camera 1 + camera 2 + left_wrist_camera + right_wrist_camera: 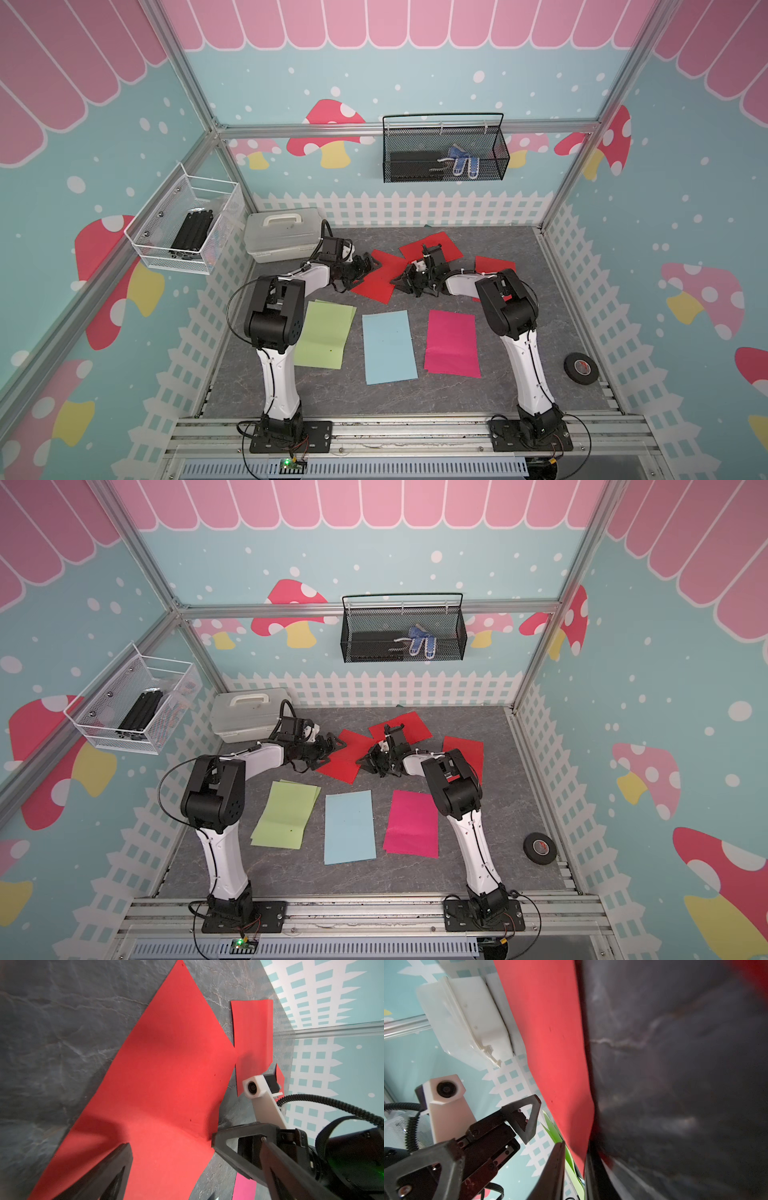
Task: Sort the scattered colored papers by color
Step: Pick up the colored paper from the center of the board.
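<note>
Three red papers lie at the back of the table: one in the middle [376, 282], one behind it [432, 245], one at the right [494, 264]. Nearer the front lie green papers [324, 334], a blue paper [388, 347] and a magenta paper [452, 343]. My left gripper [360, 274] is open over the left edge of the middle red paper [158, 1084]. My right gripper [398, 285] sits low at that sheet's right edge. In the right wrist view its jaws [573, 1178] stand almost together with the red paper's raised edge [556, 1043] between them.
A white lidded box [282, 235] stands at the back left, just behind my left arm. A black tape roll [580, 368] lies at the front right. A black mesh basket [444, 153] and a white one [187, 224] hang on the walls.
</note>
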`<state>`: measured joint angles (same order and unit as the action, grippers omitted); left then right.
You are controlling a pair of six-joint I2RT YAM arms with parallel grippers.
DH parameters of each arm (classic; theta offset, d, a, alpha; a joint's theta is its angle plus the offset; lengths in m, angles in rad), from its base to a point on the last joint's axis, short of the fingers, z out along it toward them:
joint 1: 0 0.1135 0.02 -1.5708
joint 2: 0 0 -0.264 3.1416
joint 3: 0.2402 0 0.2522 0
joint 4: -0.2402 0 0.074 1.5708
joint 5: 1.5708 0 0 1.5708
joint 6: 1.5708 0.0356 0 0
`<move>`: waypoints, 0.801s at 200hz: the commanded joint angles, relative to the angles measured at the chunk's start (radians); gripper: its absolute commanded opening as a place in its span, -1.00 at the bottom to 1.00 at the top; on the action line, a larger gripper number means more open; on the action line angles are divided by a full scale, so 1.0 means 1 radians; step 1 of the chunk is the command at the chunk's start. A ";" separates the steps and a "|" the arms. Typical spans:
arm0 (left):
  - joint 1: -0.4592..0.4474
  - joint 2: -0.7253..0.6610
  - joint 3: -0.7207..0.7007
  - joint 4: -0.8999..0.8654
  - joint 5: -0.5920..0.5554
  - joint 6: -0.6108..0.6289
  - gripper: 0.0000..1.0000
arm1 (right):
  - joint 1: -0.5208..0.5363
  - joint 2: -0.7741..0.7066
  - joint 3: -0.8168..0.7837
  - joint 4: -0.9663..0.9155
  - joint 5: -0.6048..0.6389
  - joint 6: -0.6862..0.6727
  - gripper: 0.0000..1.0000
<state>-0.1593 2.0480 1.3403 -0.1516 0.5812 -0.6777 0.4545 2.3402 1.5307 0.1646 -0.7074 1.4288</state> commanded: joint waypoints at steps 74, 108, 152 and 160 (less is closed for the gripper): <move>-0.002 0.023 0.011 0.030 0.042 -0.016 0.98 | 0.008 0.052 0.132 -0.351 0.058 -0.246 -0.95; 0.002 -0.021 0.026 0.036 0.055 -0.023 0.98 | 0.009 0.053 0.210 -0.519 0.095 -0.385 -0.98; 0.010 -0.094 0.034 0.036 0.058 -0.027 0.98 | 0.009 0.058 0.342 -0.731 0.155 -0.556 -1.00; 0.010 -0.104 0.033 0.036 0.058 -0.028 0.98 | 0.008 0.059 0.366 -0.761 0.160 -0.582 -1.00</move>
<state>-0.1570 2.0167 1.3418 -0.1368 0.6235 -0.6945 0.4545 2.3737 1.8271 -0.4286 -0.5945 0.9813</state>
